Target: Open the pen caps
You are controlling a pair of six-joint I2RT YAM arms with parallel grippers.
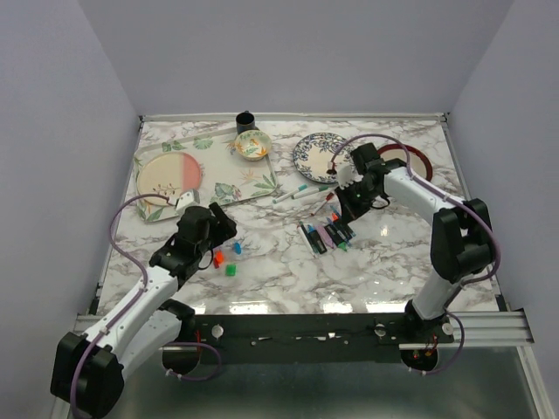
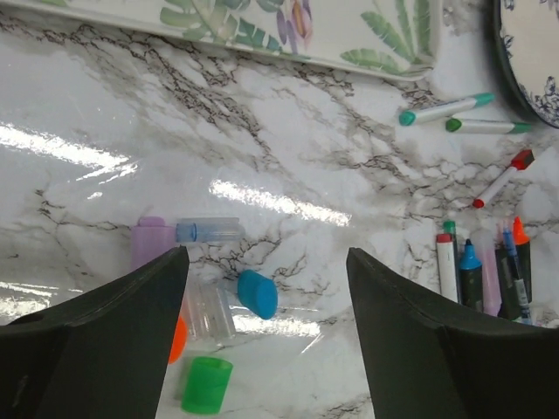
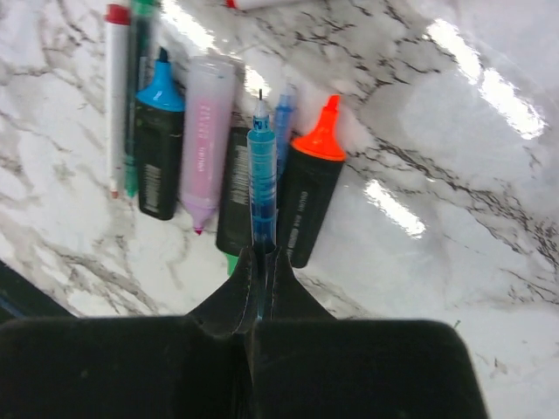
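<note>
Marbled tabletop (image 1: 376, 262) fills every view. Left gripper (image 2: 266, 262) stands spread wide, grasping nothing. Loose at the lower left of its view lie a blue cap (image 2: 257, 293), green cap (image 2: 207, 384) and lilac cap (image 2: 153, 242). Right gripper (image 3: 262, 256) is clenched on a thin blue pen (image 3: 261, 166) at frame centre, over the highlighters (image 3: 160, 148).

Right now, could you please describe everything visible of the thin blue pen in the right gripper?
The thin blue pen has a clear blue plastic barrel and a bare needle-fine tip, uncapped. The right gripper is shut on its rear end, holding it over a row of black highlighters, tip pointing away from the wrist.
</note>
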